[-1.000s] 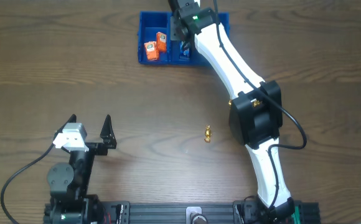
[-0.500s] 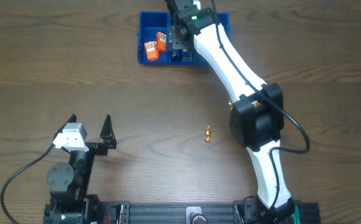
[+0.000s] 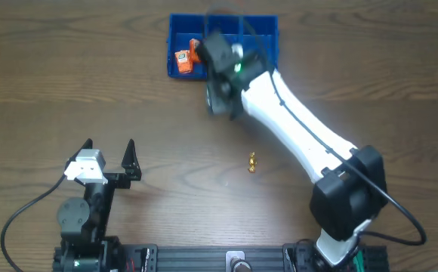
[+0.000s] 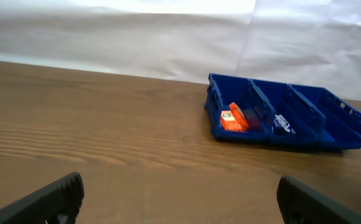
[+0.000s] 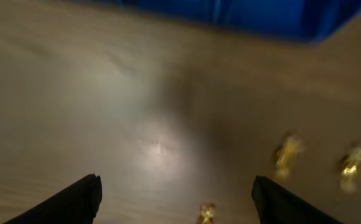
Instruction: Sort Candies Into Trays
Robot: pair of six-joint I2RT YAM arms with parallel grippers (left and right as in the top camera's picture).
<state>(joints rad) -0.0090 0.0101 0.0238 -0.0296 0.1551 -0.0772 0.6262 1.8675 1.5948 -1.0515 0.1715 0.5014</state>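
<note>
A blue three-compartment tray [image 3: 257, 30] stands at the table's far edge. Its left compartment holds orange candies [image 4: 233, 118], and a blue-and-white candy [image 4: 282, 122] lies in the middle one. A gold-wrapped candy [image 3: 252, 162] lies on the wood near the table's middle. The right wrist view shows gold candies [image 5: 287, 152] on the wood beyond my fingers, with the tray's blue wall [image 5: 230, 12] behind. My right gripper [image 3: 219, 94] hangs open and empty just in front of the tray. My left gripper [image 3: 109, 151] stands open and empty at the near left.
Bare dark wood table [image 3: 68, 83] lies all around the tray. A white backdrop [image 4: 137, 31] rises behind the table's far edge. The right arm's white links [image 3: 294, 128] stretch diagonally over the right half.
My right gripper has pulled back from over the tray's compartments to the wood in front of it, and its elbow has swung toward the near right. The left arm has not moved.
</note>
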